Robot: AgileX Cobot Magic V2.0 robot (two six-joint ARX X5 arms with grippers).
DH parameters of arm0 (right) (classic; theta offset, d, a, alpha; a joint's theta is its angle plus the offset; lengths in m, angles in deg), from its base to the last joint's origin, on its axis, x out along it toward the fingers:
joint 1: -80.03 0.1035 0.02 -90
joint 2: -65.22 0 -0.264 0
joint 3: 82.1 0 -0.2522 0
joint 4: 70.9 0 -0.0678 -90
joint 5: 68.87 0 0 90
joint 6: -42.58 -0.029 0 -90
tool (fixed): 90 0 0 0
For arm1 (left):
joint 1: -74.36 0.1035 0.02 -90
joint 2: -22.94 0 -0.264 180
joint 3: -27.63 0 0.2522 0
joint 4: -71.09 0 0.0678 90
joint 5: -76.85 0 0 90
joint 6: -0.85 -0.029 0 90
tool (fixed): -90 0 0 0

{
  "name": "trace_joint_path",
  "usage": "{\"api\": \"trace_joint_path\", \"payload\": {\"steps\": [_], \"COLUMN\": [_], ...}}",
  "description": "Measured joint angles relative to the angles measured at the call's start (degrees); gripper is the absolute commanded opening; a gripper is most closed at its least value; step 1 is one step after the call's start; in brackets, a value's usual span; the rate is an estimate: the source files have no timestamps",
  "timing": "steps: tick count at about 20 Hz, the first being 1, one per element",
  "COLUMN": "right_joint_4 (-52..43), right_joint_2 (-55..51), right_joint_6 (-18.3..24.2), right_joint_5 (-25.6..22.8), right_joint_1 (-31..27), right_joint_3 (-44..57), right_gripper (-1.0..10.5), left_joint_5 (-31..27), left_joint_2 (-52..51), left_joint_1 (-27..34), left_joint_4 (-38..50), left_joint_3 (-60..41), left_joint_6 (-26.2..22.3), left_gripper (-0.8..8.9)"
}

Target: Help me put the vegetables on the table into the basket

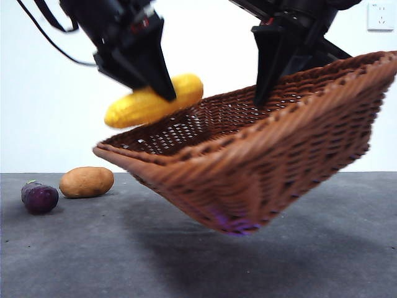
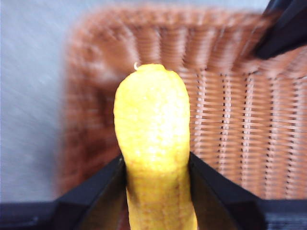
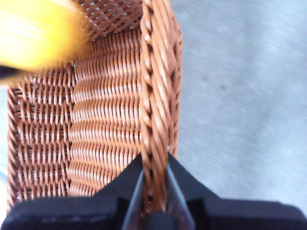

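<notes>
Corn (image 1: 152, 99) clamped in left gripper (image 2: 156, 165), hanging over the basket (image 1: 260, 155). Basket tilted, lifted clear of the table (image 1: 93, 254), rim pinched by right gripper (image 3: 154, 184). Potato (image 1: 87, 182) and eggplant (image 1: 40, 197) side by side on table.

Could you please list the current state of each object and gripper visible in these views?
Corn cob: held in the air over the basket.
Basket: lifted off the table, tilted, empty.
Potato: lying on the table, outside the basket.
Eggplant: lying on the table beside the potato.
Left gripper: shut on the corn cob.
Right gripper: shut on the basket's rim.
</notes>
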Motion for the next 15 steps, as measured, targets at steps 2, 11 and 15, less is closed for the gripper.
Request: {"api": "trace_joint_path", "payload": {"steps": [2,11,15], "right_joint_4": [-0.6,-1.0,-0.9], "right_joint_2": [0.0,0.0,0.0], "right_joint_6": [-0.7,-0.9,-0.8], "right_joint_5": [0.2,0.0,0.0], "right_joint_1": [0.0,0.0,-0.1], "right_joint_3": [0.0,0.0,0.0], "right_gripper": [-0.1,-0.1,-0.1], "left_joint_5": [0.1,5.4,5.9], "left_joint_2": [3.5,6.5,5.9], "left_joint_1": [-0.7,-1.4,-1.5], "left_joint_4": [0.3,0.2,-1.1], "left_joint_3": [0.0,0.0,0.0], "left_joint_6": [-0.1,0.7,1.9], "left_gripper": [-0.08,5.11,5.12]}}
